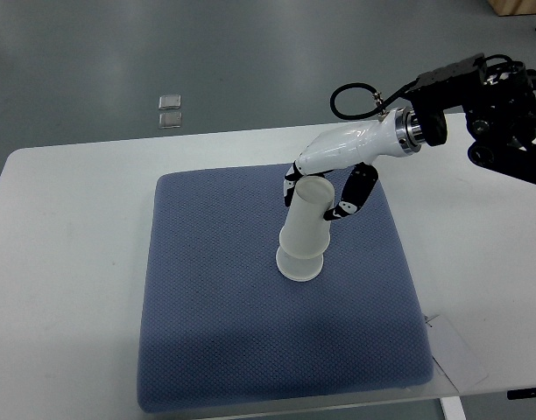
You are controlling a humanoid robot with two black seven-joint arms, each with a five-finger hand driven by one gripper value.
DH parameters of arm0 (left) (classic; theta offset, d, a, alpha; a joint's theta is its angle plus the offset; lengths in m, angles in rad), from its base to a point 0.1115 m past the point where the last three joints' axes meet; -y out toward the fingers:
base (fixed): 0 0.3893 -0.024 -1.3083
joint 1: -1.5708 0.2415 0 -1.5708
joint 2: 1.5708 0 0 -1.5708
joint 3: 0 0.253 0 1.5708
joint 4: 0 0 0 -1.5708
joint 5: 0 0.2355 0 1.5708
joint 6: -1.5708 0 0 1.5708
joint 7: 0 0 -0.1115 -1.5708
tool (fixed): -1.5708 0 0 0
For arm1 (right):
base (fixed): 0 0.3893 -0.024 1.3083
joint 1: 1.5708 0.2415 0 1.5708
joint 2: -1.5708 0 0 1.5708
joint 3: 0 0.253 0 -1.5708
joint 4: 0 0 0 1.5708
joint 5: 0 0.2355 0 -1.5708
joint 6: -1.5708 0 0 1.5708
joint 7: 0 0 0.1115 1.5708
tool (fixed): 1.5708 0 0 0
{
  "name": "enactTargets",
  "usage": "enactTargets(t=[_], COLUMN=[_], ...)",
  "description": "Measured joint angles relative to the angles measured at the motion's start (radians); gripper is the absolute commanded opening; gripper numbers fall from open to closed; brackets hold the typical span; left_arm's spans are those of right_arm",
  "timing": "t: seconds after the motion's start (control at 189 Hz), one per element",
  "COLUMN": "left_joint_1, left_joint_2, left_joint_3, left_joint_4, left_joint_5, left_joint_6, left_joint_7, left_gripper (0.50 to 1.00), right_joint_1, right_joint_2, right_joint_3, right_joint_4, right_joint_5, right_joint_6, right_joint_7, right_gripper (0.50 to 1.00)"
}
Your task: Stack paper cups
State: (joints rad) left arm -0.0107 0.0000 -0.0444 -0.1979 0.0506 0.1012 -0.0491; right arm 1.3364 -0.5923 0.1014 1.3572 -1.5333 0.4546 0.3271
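A stack of white paper cups (305,229) stands upside down near the middle of the blue-grey mat (215,332), the upper cup sitting over a lower one whose rim shows at the bottom. My right hand (320,194) comes in from the upper right and its fingers are curled around the top end of the upper cup, thumb (354,194) on the right side and the other fingers on the left. The stack leans slightly to the right. My left arm is out of the picture.
The mat lies on a white table (67,245). A slip of white paper (456,350) lies at the mat's lower right corner. Two small clear pieces (170,110) lie on the grey floor beyond the table's far edge.
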Motion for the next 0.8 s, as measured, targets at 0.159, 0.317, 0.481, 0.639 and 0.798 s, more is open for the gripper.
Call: enactTargets(t=[0.159,0.317,0.481,0.639,0.798], left_joint_1=[0.000,0.000,0.000,0.000,0.000], left_joint_2=[0.000,0.000,0.000,0.000,0.000], left_joint_3=[0.000,0.000,0.000,0.000,0.000], left_joint_4=[0.000,0.000,0.000,0.000,0.000], left_joint_5=[0.000,0.000,0.000,0.000,0.000], left_joint_6=[0.000,0.000,0.000,0.000,0.000], left_joint_7=[0.000,0.000,0.000,0.000,0.000], left_gripper=[1.000,1.000,1.000,1.000,1.000], right_joint_1=[-0.009,-0.011,-0.015,-0.022,-0.044], right_joint_2=[0.000,-0.005,-0.008,-0.018,-0.030], right_joint_3=[0.003,0.007,0.014,0.046,0.122], right_joint_4=[-0.006,-0.009,-0.020,-0.056,-0.141], right_joint_5=[0.002,0.009,0.013,0.064,0.214], right_joint_6=[-0.006,-0.007,-0.009,-0.027,-0.022], right_joint_7=[-0.001,-0.001,-0.001,0.000,-0.004], right_gripper=[0.913,0.917,0.917,0.917,0.915])
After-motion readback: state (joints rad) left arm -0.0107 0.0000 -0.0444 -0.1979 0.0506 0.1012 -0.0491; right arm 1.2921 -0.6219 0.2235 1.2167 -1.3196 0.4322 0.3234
